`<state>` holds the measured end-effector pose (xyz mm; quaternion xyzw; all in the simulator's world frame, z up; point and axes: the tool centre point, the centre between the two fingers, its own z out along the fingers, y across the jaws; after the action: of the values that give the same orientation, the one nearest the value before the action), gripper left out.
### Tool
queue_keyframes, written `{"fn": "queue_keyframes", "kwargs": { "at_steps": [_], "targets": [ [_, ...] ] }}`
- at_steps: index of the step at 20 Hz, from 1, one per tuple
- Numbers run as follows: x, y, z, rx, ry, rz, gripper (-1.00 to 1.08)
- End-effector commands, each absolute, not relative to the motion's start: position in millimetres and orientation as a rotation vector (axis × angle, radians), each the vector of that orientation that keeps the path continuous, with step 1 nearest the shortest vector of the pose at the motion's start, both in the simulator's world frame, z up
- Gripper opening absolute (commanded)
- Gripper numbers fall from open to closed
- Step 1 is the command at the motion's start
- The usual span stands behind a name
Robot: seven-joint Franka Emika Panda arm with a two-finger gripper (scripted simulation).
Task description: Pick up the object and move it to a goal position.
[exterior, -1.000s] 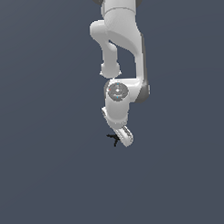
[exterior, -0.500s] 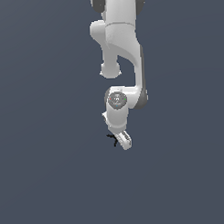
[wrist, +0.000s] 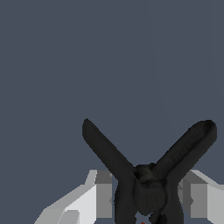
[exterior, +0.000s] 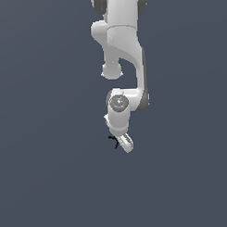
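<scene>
between end effector fingers, one black object

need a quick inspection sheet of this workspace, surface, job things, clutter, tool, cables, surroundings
surface: plain dark grey-blue ground, no marks or edges seen
job's things: small black pronged object, two prongs spread in a V in the wrist view, sitting between the white fingers; in the exterior view it shows as a tiny black shape on the exterior view's left of the tool tip
clutter: nothing seen
tool: white tool points down from the arm; fingers on both sides of the object, contact cannot be told
cables: nothing seen
surroundings: same flat grey-blue all round, no goal marker seen
</scene>
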<state>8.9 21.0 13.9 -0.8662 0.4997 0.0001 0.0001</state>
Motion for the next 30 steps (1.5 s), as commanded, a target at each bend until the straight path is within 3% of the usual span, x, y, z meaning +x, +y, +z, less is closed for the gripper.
{"fn": "queue_keyframes", "kwargs": {
  "at_steps": [1,15,30],
  "targets": [
    [8.9,20.8,13.6,-2.721,1.57,0.0,-1.0],
    [4.6,4.3,46.4,-2.72,1.57,0.001,-1.0],
    [-11.5,-69.4,189.8,-2.719,1.572,0.002,-1.0]
  ]
}}
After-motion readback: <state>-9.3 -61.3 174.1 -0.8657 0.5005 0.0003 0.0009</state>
